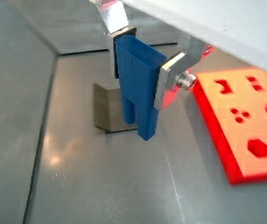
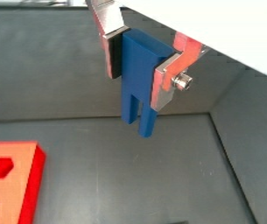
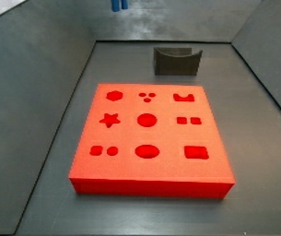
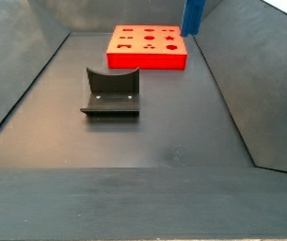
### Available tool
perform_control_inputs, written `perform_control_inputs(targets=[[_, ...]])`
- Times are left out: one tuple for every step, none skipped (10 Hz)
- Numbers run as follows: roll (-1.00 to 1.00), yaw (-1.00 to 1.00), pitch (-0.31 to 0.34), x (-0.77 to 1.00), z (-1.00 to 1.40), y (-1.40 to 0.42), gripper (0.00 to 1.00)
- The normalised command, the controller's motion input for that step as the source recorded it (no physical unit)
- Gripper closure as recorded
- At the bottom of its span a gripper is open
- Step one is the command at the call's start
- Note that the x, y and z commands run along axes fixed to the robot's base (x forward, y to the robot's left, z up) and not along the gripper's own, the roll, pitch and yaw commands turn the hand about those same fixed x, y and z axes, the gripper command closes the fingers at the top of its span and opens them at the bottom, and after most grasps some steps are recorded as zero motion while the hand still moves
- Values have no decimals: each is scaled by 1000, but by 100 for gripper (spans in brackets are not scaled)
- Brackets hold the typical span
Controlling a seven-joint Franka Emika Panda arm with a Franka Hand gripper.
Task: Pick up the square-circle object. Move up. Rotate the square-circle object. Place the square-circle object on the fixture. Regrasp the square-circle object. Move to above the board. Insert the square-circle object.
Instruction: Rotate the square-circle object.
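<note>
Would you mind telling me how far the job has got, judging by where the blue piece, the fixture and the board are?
Done: the square-circle object is picked up and lifted; in both wrist views it hangs prongs-down, clamped in the gripper, high above the floor. Whether this is the first grasp or the regrasp cannot be told. The fixture holds nothing. Left: at least the insertion, since the piece is not in the board.

Tool: flat silver finger plates, silver screw, white housing above.
</note>
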Motion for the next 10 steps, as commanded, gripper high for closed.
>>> perform_control_inputs(targets=[[-56, -1000, 46, 3, 2, 9, 100], [-61, -1000, 51, 3, 2, 11, 100], [-72, -1000, 59, 5, 3, 12, 100], [-82, -1000, 67, 6, 4, 13, 100], [-101, -1000, 83, 8, 5, 14, 100], [-115, -1000, 94, 9, 6, 14, 100], [-141, -893, 113, 11, 8, 15, 100], [-141, -666, 111, 13, 10, 15, 100], [-141, -458, 108, 16, 12, 16, 100], [-140, -305, 106, 19, 13, 16, 100]])
